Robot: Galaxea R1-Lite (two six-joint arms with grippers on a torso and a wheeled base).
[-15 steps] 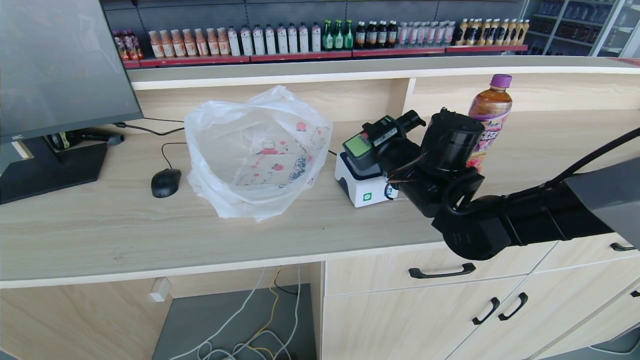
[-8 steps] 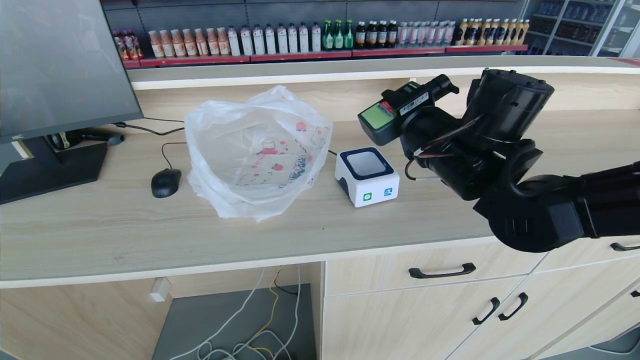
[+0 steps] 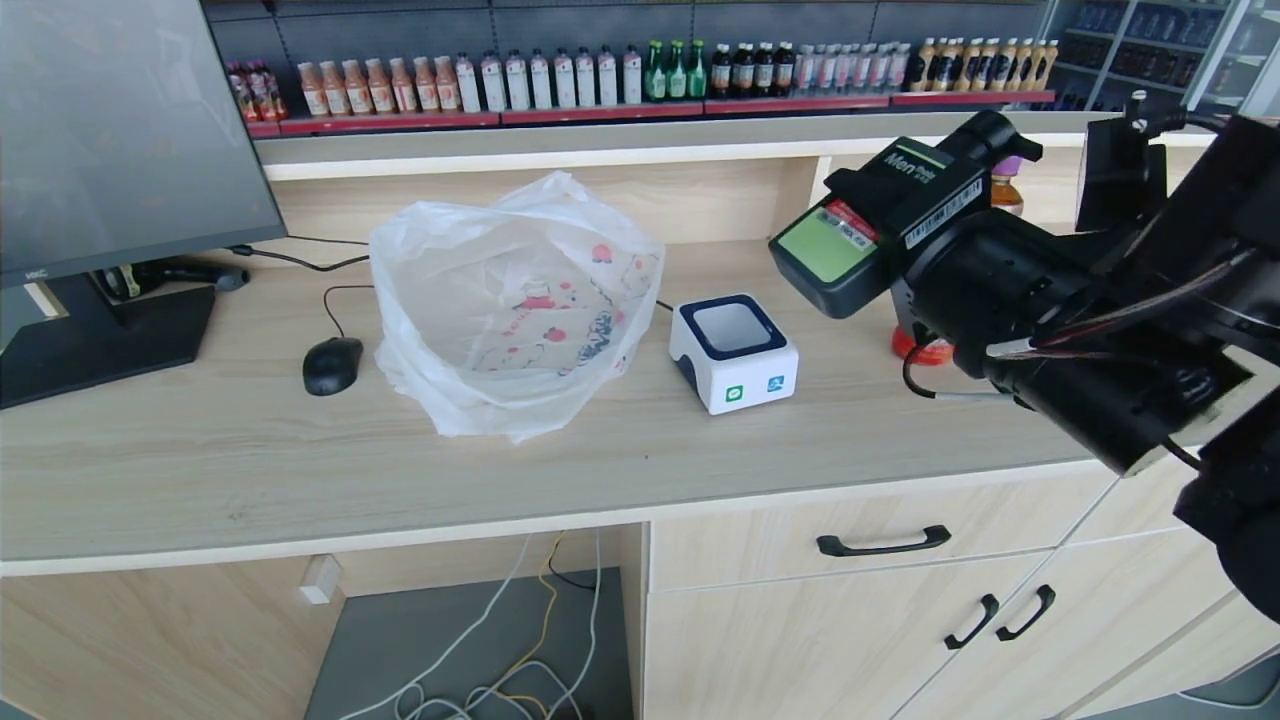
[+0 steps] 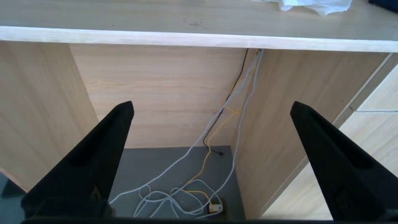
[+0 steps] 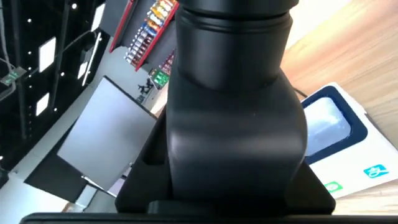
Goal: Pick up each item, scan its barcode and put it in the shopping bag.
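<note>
Up and off to the right goes the black bottle (image 3: 890, 215), lifted clear of the scanner (image 3: 733, 352) it hung over a second ago. It's tilted in the air, green end turned toward the shopping bag (image 3: 515, 300). The right gripper (image 3: 965, 285) has its fingers clamped on it. The left gripper (image 4: 211, 112) is held in front of the worktop (image 3: 250, 450), fingers spread wide.
</note>
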